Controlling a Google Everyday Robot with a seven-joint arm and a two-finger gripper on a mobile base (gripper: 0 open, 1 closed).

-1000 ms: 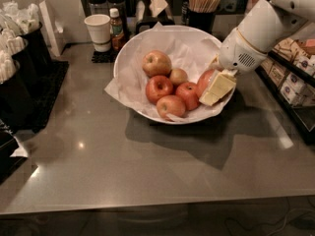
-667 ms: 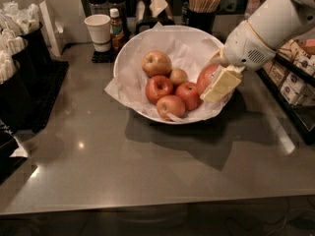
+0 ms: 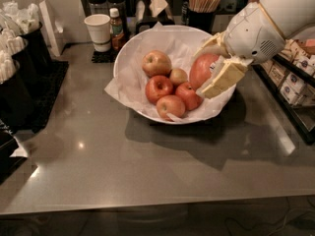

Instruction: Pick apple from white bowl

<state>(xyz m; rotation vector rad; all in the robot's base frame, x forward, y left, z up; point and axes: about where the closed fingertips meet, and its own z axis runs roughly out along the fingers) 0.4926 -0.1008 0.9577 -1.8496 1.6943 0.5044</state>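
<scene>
While poised by the counter's (image 3: pixel 147 171) far edge, the cream two-finger gripper (image 3: pixel 201 74) clamps the big round red-yellow apple (image 3: pixel 204 65). Paper-lined white bowl (image 3: pixel 129 63) underneath!

The grey countertop (image 3: pixel 147 171) carried the white bowl (image 3: pixel 117 65) near centre, a black mat (image 3: pixel 104 57) at 11 o'clock and a black tray (image 3: pixel 47 92) at 9 o'clock. The gripper (image 3: pixel 201 73) clasped the apple (image 3: pixel 204 65) at the bowl's 3 o'clock.

A cream claw (image 3: pixel 200 74) clasps the red, yellow-patched apple (image 3: pixel 204 65) in the white, paper-lined bowl (image 3: pixel 127 58) on the glossy grey table (image 3: pixel 147 176).
</scene>
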